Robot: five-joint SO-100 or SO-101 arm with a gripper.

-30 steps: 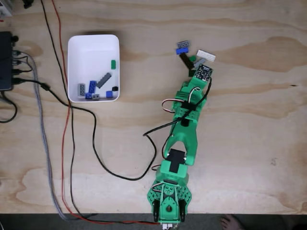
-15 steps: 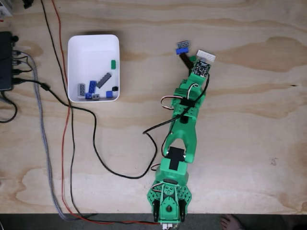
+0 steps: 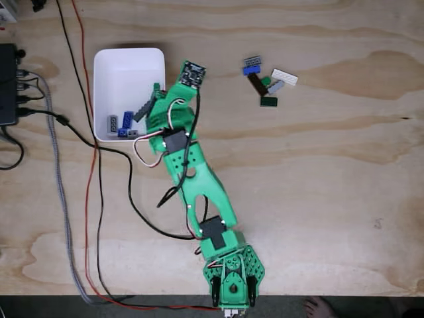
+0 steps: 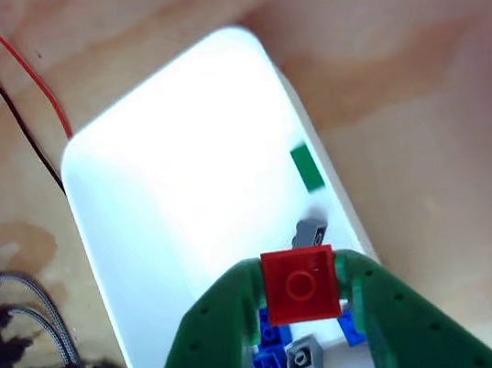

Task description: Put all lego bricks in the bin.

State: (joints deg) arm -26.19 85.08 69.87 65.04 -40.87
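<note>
Right, the green two-finger gripper (image 4: 302, 300) pinches a small red studded plastic brick (image 4: 301, 284) over the white rectangular plastic bin (image 3: 126, 59) (blue and grey bricks (image 4: 286, 358) lie inside); more bricks (image 3: 267, 80) sit on the plywood table (image 3: 344, 185).

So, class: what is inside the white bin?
Blue and grey bricks and a small green one lie inside the bin; the arm covers its right edge.
</note>
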